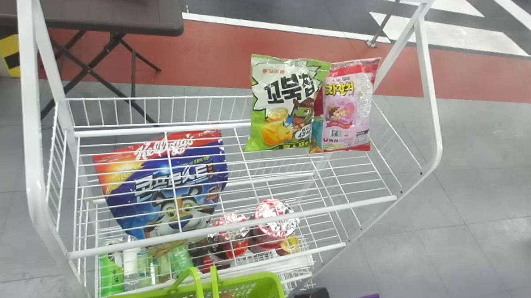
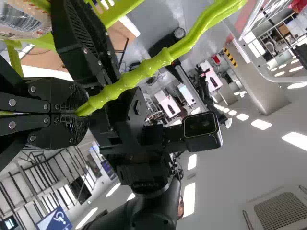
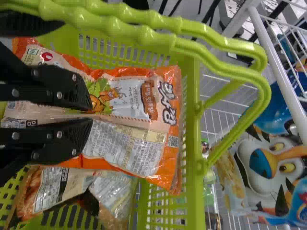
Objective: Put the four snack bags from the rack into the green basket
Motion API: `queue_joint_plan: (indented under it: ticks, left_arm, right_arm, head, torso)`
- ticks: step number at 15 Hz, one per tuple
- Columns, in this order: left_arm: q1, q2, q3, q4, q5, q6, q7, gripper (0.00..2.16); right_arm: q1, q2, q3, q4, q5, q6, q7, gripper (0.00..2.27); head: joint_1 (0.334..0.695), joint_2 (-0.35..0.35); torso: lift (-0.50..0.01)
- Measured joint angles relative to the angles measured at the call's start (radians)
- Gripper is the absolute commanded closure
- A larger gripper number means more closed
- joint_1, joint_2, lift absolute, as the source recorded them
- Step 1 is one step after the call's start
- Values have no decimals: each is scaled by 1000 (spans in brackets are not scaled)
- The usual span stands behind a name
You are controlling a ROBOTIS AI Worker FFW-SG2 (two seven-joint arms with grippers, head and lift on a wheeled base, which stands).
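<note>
Head view: the green snack bag (image 1: 286,103) overlaps the pink snack bag (image 1: 346,107) up on the rack (image 1: 233,231), so grabbing one could easily drag the other off. Count there: two snack bags, one blue cereal pouch (image 1: 173,184), two foil-topped tubs (image 1: 274,218), one green basket (image 1: 278,288).

Left wrist view: the left gripper (image 2: 81,114) is clamped on the basket's handle (image 2: 144,72). I'd guess that grip steadies the basket, so if the smooth plastic twists in there, the basket could tip.

Right wrist view: the right gripper (image 3: 91,115) is letting go of the orange snack bag (image 3: 134,143) over the basket, with at least one more bag (image 3: 67,187) under it (might be two, can't tell). The fingers are already opening, so it might slip and land crooked. Two handle bars run right beside the gripper too, and backing out carelessly could snag them. So that's two on the rack, at least two at the basket.
</note>
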Motion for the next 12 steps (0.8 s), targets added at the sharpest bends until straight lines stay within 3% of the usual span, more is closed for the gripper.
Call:
queue_joint_plan:
  ticks: [8,12]
  left_arm:
    - [3,0,-2,-3,-4,1,2,2128]
    - [-1,-1,-12,-1,-8,3,7,2128]
  right_arm:
    - [-32,42,-142,-10,-3,-101,17,83]
    - [-135,61,-136,79,46,-611,-64,83]
  head:
    - [695,-350]
    - [695,-350]
  torso:
    - [-6]
    - [-6]
